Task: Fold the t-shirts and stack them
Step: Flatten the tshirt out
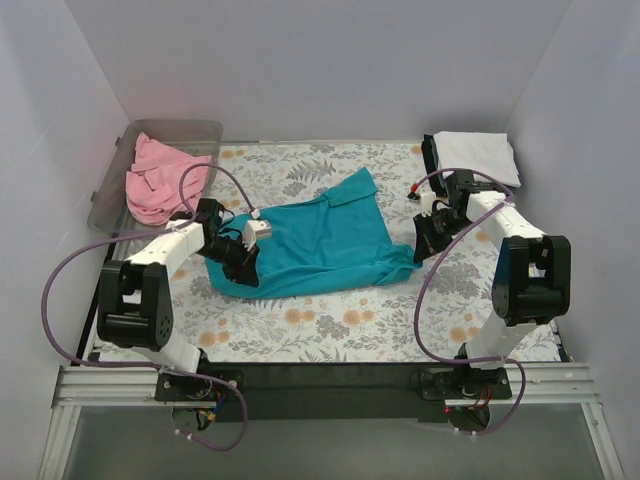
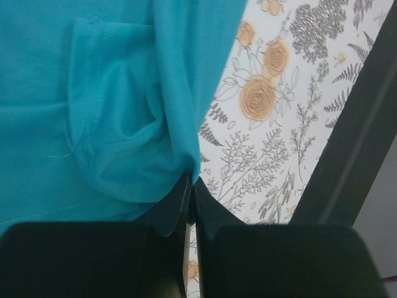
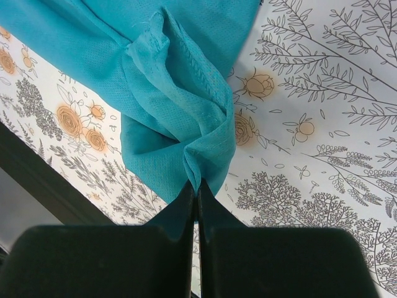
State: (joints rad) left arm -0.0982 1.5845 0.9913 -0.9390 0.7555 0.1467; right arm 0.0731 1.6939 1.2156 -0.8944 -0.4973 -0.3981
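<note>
A teal t-shirt (image 1: 325, 240) lies spread across the middle of the floral table cloth (image 1: 330, 330). My left gripper (image 1: 243, 268) is shut on its near left corner; in the left wrist view the teal t-shirt (image 2: 111, 105) bunches right at the closed left gripper (image 2: 191, 186). My right gripper (image 1: 420, 250) is shut on the right end, where the teal t-shirt (image 3: 180, 118) gathers into folds above the pinched right gripper (image 3: 198, 186). A pink t-shirt (image 1: 158, 180) lies crumpled in the clear plastic bin (image 1: 195, 131). A white t-shirt (image 1: 478, 155) lies folded at the back right.
The clear plastic bin stands at the back left by the wall. White walls close in the table on three sides. A dark table edge (image 2: 353, 143) runs along the near side, and the dark table edge (image 3: 43, 186) shows close to the right gripper too.
</note>
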